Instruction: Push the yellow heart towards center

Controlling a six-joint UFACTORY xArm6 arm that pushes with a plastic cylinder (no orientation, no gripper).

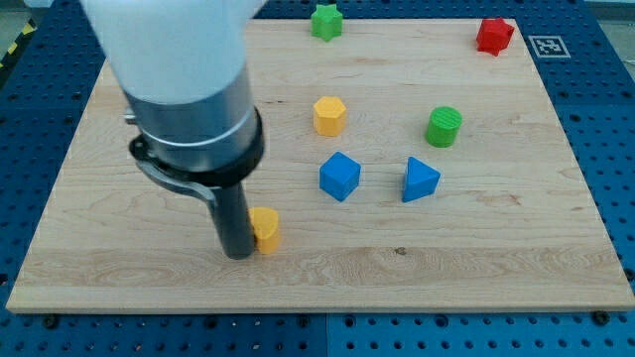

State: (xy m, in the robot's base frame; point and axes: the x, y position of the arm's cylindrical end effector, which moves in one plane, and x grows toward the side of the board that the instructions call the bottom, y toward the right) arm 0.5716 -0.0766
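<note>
The yellow heart [265, 229] lies on the wooden board [476, 248], left of the middle and towards the view's bottom. Its left part is hidden behind my rod. My tip [238, 254] rests on the board right against the heart's left side, slightly below it. The arm's thick grey and white body rises from there to the view's top left.
A yellow hexagon block [329, 116] sits above the centre. A blue cube [339, 177] and a blue triangular block [420, 179] lie near the centre. A green cylinder [444, 127], a green star [325, 21] and a red star [494, 36] lie farther up.
</note>
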